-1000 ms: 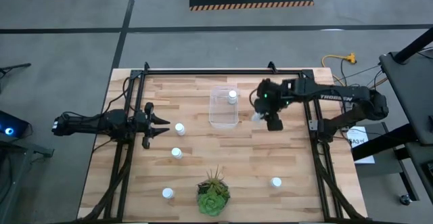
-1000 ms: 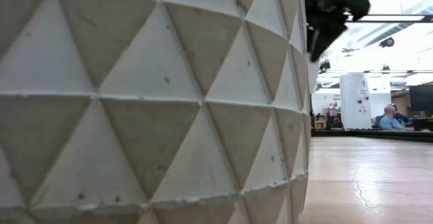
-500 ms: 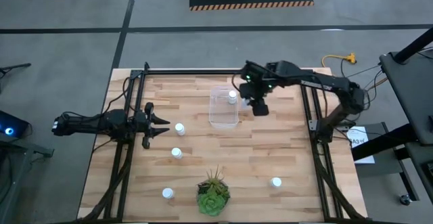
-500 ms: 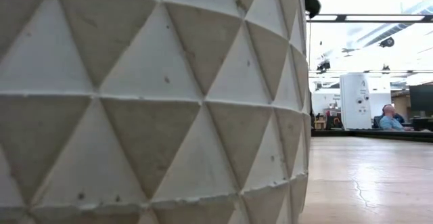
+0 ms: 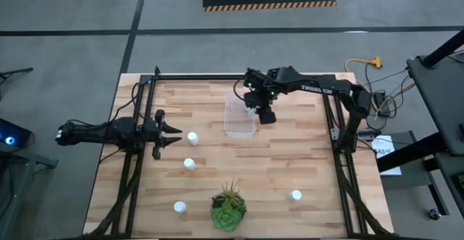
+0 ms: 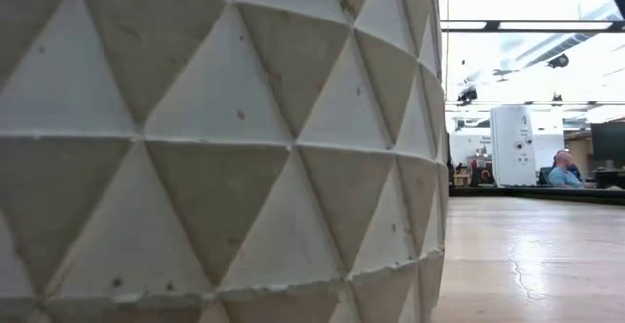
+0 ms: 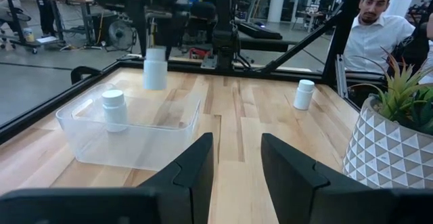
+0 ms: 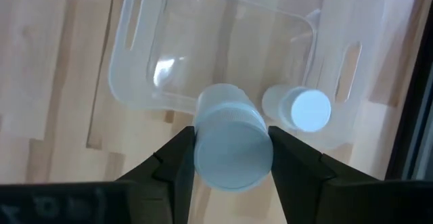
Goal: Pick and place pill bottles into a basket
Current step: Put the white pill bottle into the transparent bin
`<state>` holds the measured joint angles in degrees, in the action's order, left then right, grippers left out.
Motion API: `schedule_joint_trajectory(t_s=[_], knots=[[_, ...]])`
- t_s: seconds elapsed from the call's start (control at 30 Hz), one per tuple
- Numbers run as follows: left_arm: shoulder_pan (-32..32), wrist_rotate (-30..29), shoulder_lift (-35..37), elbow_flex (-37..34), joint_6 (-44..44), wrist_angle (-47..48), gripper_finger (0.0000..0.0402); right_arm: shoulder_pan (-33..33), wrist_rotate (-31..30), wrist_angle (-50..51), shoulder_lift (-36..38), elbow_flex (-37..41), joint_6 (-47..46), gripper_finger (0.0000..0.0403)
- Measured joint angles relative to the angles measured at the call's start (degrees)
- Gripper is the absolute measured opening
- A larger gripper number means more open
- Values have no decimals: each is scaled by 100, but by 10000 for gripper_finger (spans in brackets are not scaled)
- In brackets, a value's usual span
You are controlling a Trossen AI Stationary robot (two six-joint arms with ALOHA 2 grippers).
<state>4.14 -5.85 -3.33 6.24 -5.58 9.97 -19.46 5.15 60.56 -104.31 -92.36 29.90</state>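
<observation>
Bench: we note a wooden bench [image 5: 290, 160] carrying all items.
Basket: clear basket [image 5: 239, 118] at mid-bench, one bottle [image 7: 114, 109] inside.
Right gripper [image 5: 259, 108]: over the basket, fingers clamped on a second pill bottle [image 8: 233, 145].
Left gripper [image 5: 174, 132]: at the left side, fingers partly open.
Loose bottles: we count four [image 5: 192, 137] on the bench.

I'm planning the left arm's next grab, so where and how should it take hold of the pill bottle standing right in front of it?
Take the nearest pill bottle around its round white body just below the cap, coming straight down from above. It stands upright on the table, apart from the other bottles, so both sides are free for the left gripper jaws.
</observation>
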Motion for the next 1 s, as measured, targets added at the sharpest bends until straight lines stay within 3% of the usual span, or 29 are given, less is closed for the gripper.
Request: schedule_joint_trajectory(t_s=[1.0], knots=[[-2, 0, 7, 0, 0, -5, 107, -85, 83, -603, -993, 13, 213, 147]])
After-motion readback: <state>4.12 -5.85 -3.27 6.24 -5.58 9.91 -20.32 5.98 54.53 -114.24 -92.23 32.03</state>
